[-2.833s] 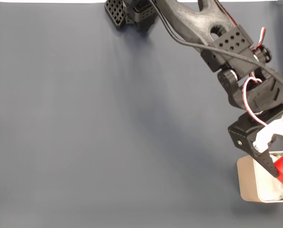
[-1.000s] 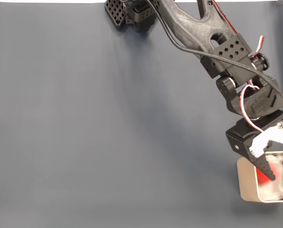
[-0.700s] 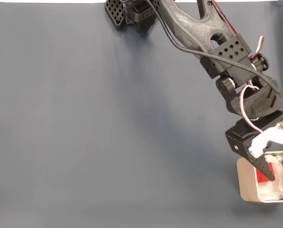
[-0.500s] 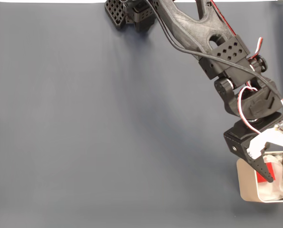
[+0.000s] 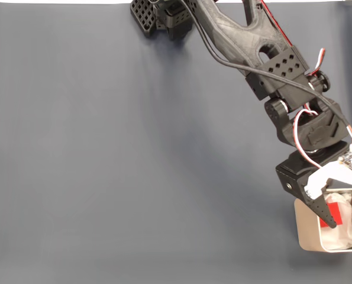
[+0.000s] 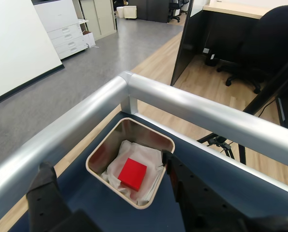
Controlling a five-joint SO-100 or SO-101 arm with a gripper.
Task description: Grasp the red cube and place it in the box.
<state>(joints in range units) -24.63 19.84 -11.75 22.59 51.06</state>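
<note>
The red cube lies flat on the white crumpled lining inside the box, touching neither finger. In the fixed view the box sits at the bottom right edge, and the red cube peeks out beside the black fingertip. My gripper hovers open over the box with nothing held. In the wrist view the gripper frames the box, its two black fingers standing wide apart, one on each side of the cube.
A dark blue-grey mat covers the table. The arm's base stands at the top edge. In the wrist view a silver rail runs around the table corner just beyond the box, with office floor and a chair behind.
The cube, earlier held between the fingers above the box, has been let go and now rests in the lining. The gripper has opened and drifted slightly left and up.
</note>
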